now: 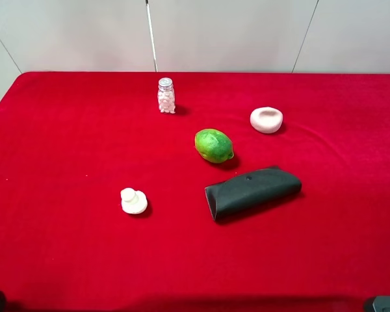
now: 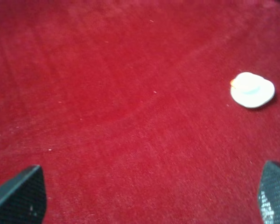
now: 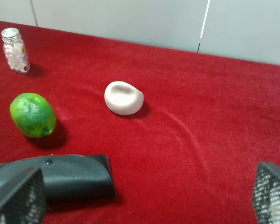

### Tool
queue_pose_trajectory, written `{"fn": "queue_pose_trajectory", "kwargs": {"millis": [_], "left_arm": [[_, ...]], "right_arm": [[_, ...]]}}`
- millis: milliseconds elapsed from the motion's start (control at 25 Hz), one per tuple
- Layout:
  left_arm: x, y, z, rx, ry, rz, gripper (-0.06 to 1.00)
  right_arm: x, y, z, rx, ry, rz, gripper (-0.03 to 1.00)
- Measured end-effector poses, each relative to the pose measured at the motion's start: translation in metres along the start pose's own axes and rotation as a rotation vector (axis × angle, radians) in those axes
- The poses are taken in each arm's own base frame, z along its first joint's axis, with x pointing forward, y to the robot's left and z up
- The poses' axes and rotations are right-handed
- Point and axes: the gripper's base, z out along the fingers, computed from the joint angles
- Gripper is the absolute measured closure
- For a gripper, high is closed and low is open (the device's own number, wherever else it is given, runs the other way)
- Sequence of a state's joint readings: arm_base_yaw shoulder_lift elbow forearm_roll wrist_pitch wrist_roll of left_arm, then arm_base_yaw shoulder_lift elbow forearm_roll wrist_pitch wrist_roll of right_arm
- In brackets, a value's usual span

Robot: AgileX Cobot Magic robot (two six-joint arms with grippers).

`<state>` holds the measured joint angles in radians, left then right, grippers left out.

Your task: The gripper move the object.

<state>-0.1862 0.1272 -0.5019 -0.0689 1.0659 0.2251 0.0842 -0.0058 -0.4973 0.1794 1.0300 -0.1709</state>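
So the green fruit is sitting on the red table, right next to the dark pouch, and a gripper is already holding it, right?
Not quite. The green fruit does sit on the red table beside the dark pouch, but no gripper is holding it. The exterior high view shows it alone, and both wrist views show open jaws with nothing between them.

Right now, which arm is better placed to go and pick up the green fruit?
Probably the right. The right gripper is open with the green fruit in its wrist view, beyond the dark pouch. The left gripper, also open, sees only red cloth and the small white knob.
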Motion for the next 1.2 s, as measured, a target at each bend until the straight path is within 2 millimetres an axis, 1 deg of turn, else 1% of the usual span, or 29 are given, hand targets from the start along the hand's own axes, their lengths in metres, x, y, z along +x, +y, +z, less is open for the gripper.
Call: {"fn": "queue_pose_trajectory", "kwargs": {"millis": [520, 1200], "left_arm": [[0.009, -0.003, -0.013, -0.183, -0.082, -0.094, 0.07], [0.009, -0.003, -0.014, -0.196, -0.085, -0.100, 0.07]], "right_arm": [[0.000, 0.000, 0.000, 0.000, 0.000, 0.000, 0.27], [0.000, 0.000, 0.000, 0.000, 0.000, 0.000, 0.27]]}}
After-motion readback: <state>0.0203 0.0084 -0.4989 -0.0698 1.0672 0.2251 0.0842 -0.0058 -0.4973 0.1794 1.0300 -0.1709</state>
